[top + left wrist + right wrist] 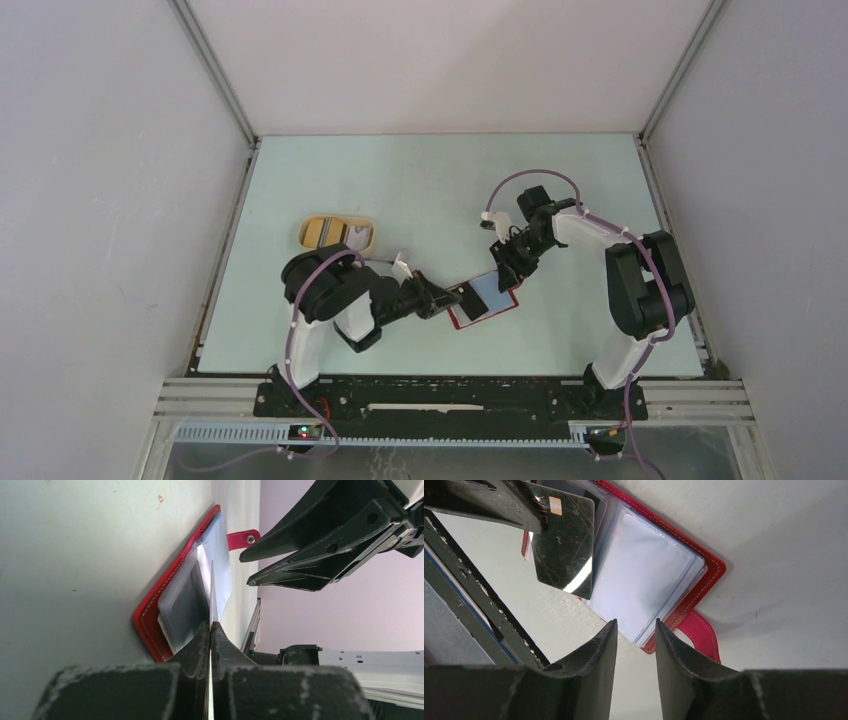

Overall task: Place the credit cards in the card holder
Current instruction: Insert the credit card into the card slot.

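Observation:
The red card holder [495, 306] lies open on the table, its clear sleeves up [644, 575]; its closure tab [701, 632] sticks out at one edge. My left gripper [452, 298] is shut on a dark credit card [566, 545], held over the holder's left page. In the left wrist view the card [212, 590] shows edge-on between my fingers, reaching over the sleeves of the holder [150, 615]. My right gripper [635, 627] is open and empty, hovering just off the holder's corner near the tab. It also shows in the top view [508, 272].
A tan oval tray [305, 232] stands at the left behind my left arm, with a golden-brown card [322, 232] and a whitish one [358, 237] in it. The enclosure's walls and metal frame ring the table.

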Robot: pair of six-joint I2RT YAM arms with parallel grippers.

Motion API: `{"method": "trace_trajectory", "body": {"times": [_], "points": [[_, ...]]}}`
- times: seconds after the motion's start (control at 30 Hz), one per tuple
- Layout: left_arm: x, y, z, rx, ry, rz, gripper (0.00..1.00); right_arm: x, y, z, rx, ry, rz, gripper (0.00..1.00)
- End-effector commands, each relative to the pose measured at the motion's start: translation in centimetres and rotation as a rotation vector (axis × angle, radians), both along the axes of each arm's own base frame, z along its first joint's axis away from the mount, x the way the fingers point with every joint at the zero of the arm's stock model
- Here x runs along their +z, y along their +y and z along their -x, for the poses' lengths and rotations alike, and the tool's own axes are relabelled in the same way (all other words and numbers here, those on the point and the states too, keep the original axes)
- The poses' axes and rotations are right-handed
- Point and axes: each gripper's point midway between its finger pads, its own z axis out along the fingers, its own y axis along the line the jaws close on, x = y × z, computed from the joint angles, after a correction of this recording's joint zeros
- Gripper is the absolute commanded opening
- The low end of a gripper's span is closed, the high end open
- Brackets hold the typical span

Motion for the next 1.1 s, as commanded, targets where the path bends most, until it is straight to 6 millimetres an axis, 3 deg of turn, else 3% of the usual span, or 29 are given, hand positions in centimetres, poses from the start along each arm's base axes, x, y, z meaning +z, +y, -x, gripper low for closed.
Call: {"method": "trace_trajectory", "body": {"times": [0.0, 0.5, 1.07], "points": [[0.8, -0.8, -0.7, 0.017, -0.017, 0.045, 0.00, 1.1, 0.6, -0.9, -0.002, -0.027, -0.012, 0.42], [-0.6, -1.4, -1.3, 0.029, 0.049, 0.052, 0.00, 1.1, 0.8, -0.8, 0.007, -0.032, -0.008, 0.42], [-1.6, -1.7, 0.0, -0.035, 0.168, 0.057, 0.00, 1.6, 1.2, -0.6, 0.015, -0.042, -0.016, 0.42]]}}
